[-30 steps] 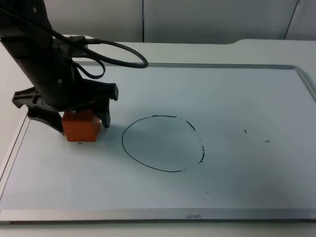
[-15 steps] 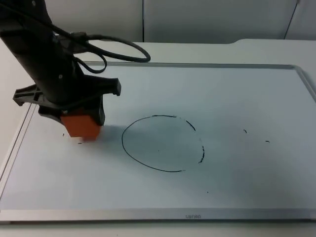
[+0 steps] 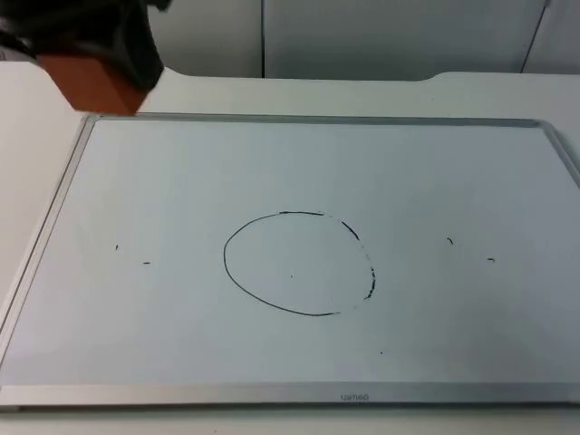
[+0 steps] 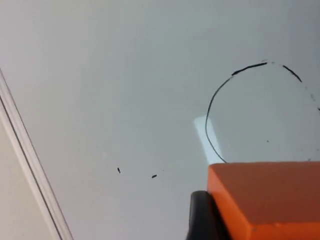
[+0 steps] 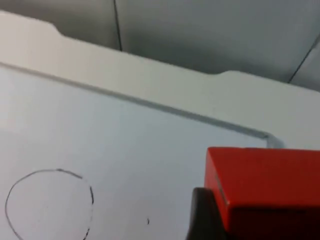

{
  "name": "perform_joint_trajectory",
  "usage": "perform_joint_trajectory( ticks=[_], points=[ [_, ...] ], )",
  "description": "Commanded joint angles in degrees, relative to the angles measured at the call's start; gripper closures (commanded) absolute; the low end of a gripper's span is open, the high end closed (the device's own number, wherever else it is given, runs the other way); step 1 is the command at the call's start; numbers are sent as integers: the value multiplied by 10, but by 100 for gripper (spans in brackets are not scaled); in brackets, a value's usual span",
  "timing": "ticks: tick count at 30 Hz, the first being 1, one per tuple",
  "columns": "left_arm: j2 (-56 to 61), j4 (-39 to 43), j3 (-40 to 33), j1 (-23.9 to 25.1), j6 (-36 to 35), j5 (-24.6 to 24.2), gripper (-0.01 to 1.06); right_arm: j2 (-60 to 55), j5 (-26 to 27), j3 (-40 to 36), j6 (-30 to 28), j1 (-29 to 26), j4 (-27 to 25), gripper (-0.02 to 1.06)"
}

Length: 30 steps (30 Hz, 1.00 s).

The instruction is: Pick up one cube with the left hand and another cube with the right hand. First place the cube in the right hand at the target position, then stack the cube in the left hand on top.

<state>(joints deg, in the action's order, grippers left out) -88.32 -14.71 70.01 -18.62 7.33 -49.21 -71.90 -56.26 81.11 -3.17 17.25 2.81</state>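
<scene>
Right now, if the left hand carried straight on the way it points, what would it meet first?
Most likely the bare white board, just outside the drawn circle. The left hand holds the orange cube; nothing stands between, though depth is unclear.

The orange cube point(image 3: 91, 82) and left gripper point(image 3: 95, 41) are running off the picture's edge, far behind the drawn circle point(image 3: 299, 263).
</scene>
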Motion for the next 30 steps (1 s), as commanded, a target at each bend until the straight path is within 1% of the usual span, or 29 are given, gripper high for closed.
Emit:
perform_joint_trajectory(
  ticks=[1,2,4,5,9,10,12,14,19,21,24,28,30],
  points=[
    [31,8,1,-5,3,-26,104,-24,-2,9,-24,3,-28,105],
    [55,13,-1,-5,3,-44,104,-54,-15,17,-31,14,-28,105],
    [76,16,-1,-5,3,-72,104,-92,-23,26,-34,39,-24,105],
    [76,16,-1,-5,3,-72,104,-92,-23,26,-34,39,-24,105],
    [106,16,-1,-5,13,-105,105,-172,-7,26,-26,100,1,105],
    [106,16,-1,-5,13,-105,105,-172,-7,26,-26,100,1,105],
    [114,19,-1,-5,15,-120,105,-219,-7,26,-26,117,-1,105],
    [122,21,-1,-5,17,-135,105,-270,6,26,-17,135,-1,105],
    [125,23,-1,-5,17,-150,105,-321,15,26,-16,155,-1,105],
    [125,25,-1,-5,21,-157,105,-355,29,26,-13,170,1,105],
    [125,26,-1,-5,27,-160,105,-373,39,28,-9,179,1,105],
    [125,31,-1,-5,29,-160,105,-429,35,70,-7,206,1,105],
    [125,31,-1,-5,33,-160,105,-440,33,83,-2,209,1,105]
  ],
)
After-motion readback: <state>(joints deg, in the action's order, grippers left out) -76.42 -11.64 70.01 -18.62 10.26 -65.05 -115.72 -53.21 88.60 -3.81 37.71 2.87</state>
